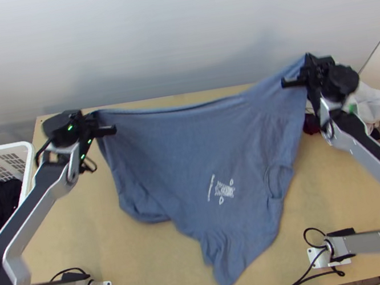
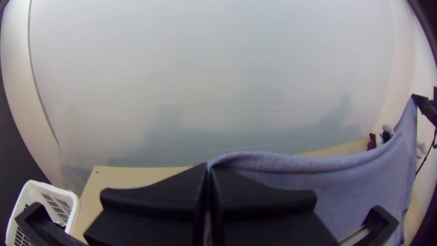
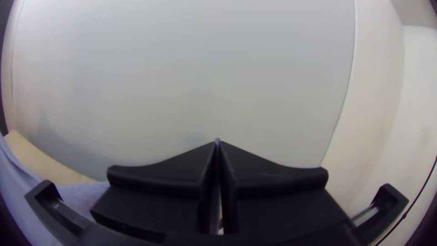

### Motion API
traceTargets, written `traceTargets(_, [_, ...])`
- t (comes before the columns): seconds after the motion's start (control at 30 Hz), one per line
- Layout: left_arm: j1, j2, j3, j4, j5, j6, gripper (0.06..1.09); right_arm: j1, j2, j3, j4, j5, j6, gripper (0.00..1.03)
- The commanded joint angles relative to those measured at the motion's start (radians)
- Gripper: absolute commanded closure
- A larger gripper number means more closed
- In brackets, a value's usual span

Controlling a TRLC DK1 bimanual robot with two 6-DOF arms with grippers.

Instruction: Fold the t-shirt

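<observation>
blue t-shirt point(image 1: 191, 148), far edge point(image 1: 201, 105) aloft

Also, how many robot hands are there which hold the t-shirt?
2. The left hand grips the t-shirt at the left end of its raised far edge, the right hand at the right end.

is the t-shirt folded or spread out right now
Spread, not folded: the blue t-shirt hangs open between the left gripper and the right gripper, its white print showing.

Even, bright light lays soft shadows on the pale wall point(image 1: 172, 29); the wrist views darken and bend at their edges.
</observation>
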Motion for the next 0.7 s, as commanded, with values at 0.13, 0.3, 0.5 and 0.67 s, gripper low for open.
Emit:
traceTargets(0.13, [-0.004,0.303,0.237,0.059,-0.054,0.091,1.04,-0.037,0.394,0.360,0.064,0.012,0.016,1.00])
traceTargets(0.3, [0.019,0.377,0.292,0.055,-0.057,0.077,1.04,-0.012,0.492,0.423,0.064,0.016,0.016,1.00])
traceTargets(0.5, [0.033,0.410,0.310,0.023,-0.055,-0.001,0.36,0.017,0.545,0.478,0.063,0.022,0.057,0.74])
traceTargets(0.67, [0.034,0.311,0.283,-0.114,-0.019,-0.094,0.10,0.049,0.411,0.373,-0.011,0.024,0.057,0.03])
